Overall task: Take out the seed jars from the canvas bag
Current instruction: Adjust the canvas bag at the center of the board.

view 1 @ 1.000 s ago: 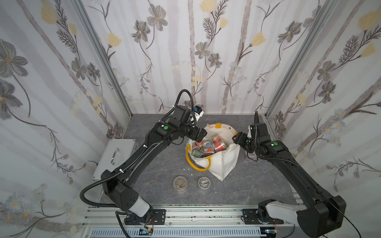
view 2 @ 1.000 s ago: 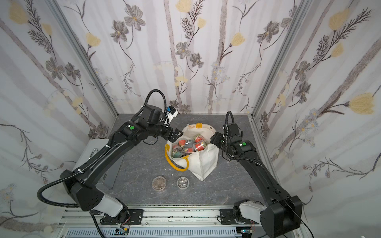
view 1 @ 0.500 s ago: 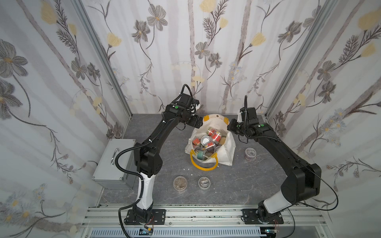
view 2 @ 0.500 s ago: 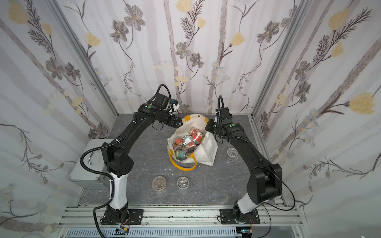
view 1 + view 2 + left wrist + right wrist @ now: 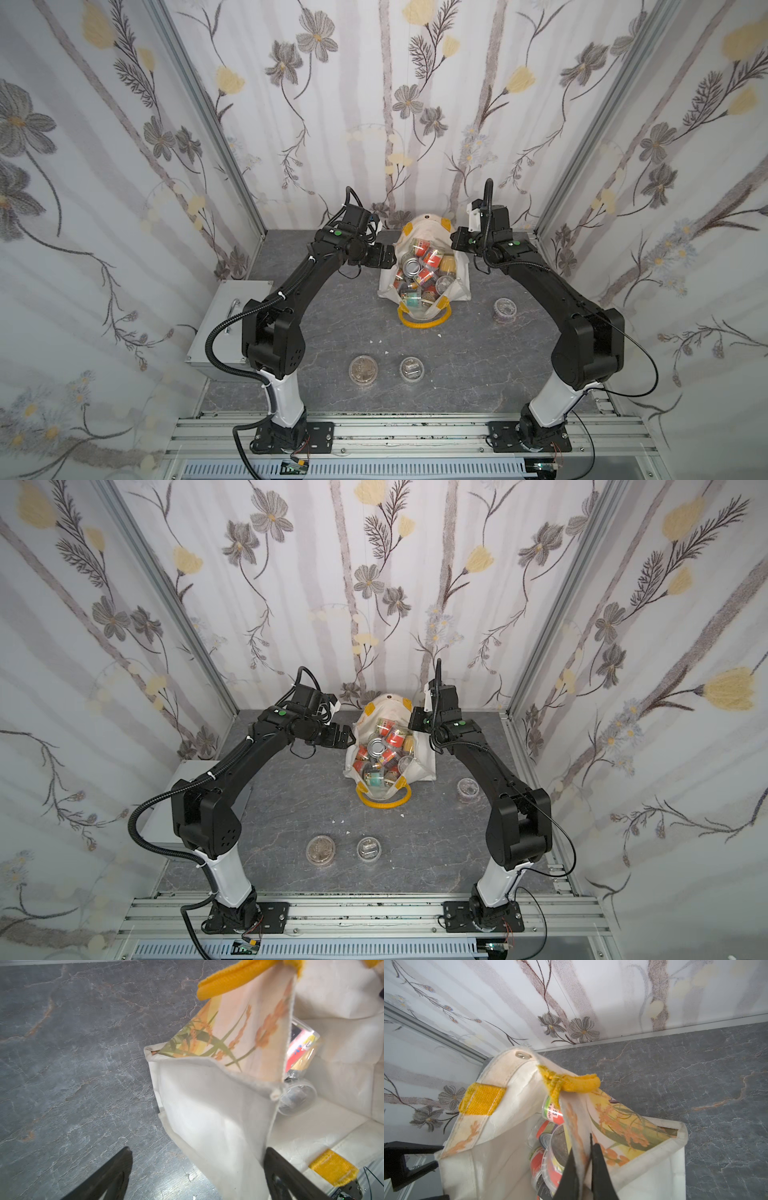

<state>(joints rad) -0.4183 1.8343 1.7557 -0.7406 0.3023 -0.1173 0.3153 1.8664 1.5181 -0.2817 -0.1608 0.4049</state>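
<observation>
Both arms arch in from the front rail toward the canvas bag (image 5: 459, 286), which stands at the back middle of the table (image 5: 332, 316) with seed jars (image 5: 432, 259) filling its open mouth. The right tool (image 5: 584, 1147) is clenched on the bag's rim fabric on its own side. The left tool (image 5: 384, 257) hangs spread wide at the opposite side, gripping nothing. Three more seed jars sit out on the table.

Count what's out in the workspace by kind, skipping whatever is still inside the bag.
seed jars: 3
canvas bag: 1
grey metal box: 1
Total: 5
</observation>
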